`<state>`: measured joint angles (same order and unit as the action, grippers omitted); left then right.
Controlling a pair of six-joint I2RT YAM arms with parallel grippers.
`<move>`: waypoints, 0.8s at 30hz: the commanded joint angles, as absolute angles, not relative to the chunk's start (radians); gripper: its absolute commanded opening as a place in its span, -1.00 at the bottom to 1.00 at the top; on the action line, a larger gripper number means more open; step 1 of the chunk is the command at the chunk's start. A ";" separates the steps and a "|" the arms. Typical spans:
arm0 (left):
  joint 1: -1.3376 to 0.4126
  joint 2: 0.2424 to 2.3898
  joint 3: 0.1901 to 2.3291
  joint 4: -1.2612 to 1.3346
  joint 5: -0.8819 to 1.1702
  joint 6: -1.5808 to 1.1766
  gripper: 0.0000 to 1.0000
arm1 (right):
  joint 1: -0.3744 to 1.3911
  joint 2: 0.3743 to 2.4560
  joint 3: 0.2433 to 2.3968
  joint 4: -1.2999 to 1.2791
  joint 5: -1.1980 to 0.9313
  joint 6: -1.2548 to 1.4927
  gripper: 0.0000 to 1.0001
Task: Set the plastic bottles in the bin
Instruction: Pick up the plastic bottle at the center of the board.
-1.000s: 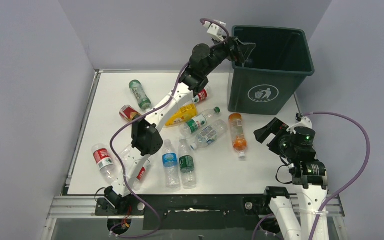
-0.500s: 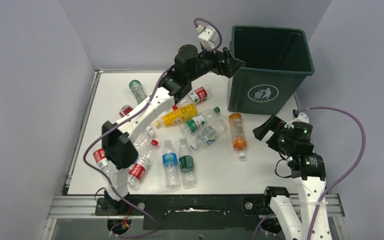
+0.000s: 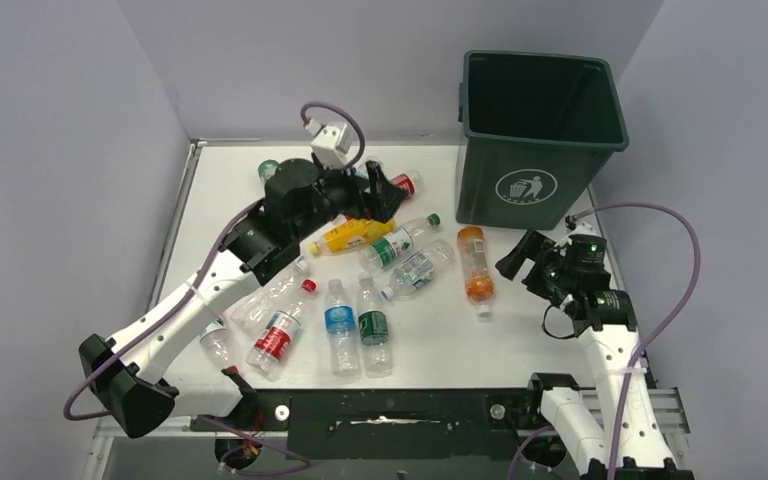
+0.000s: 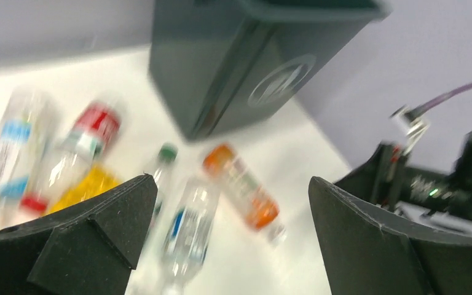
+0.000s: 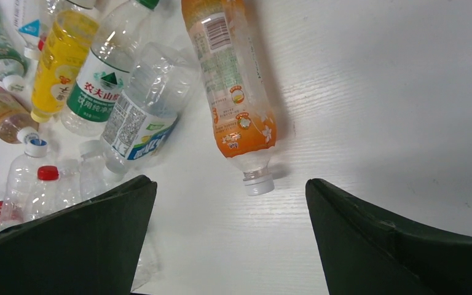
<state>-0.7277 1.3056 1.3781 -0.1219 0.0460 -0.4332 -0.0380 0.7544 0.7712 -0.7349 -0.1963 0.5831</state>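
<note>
Left pincer (image 3: 380, 200): jaws stand wide and, in its wrist view, nothing lies between them, so I record it as empty. It hovers over the far end of the heap of plastic bottles (image 3: 360, 300), with a red-labelled bottle (image 3: 400, 184) just beyond its tips and the yellow bottle (image 3: 355, 234) just below and nearer to me. The spread suits a fresh pick, in my judgement. The bin (image 3: 520, 185) stands upright to this pincer's right and somewhat beyond it, well apart. Right pincer (image 3: 522, 262): jaws equally wide and empty, pointed down at the table (image 3: 430, 340), with the orange bottle (image 5: 233, 92) lying flat just to its left, cap end towards the fingertips; the bin is directly beyond this pincer. I read that posture as a line-up on the orange bottle, not yet a grip. Against the earlier frames, the left pincer was up at the bin's near-left rim a second ago; it has since swung back and down to the heap, the whole arm folding low to the left. The right pincer has crept slightly towards the orange bottle. The bottles in plain view lie where they lay.
</note>
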 commanded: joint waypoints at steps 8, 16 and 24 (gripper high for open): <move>-0.711 1.050 1.063 -0.454 -0.134 -0.568 0.95 | 0.158 0.972 0.772 -0.589 -0.089 0.588 0.94; -0.712 0.909 0.898 -0.509 -0.108 -0.637 0.95 | 0.273 1.149 0.792 -0.589 0.075 0.600 0.93; -0.712 0.841 0.815 -0.521 -0.087 -0.662 0.96 | 0.324 1.310 0.828 -0.560 0.166 0.591 0.88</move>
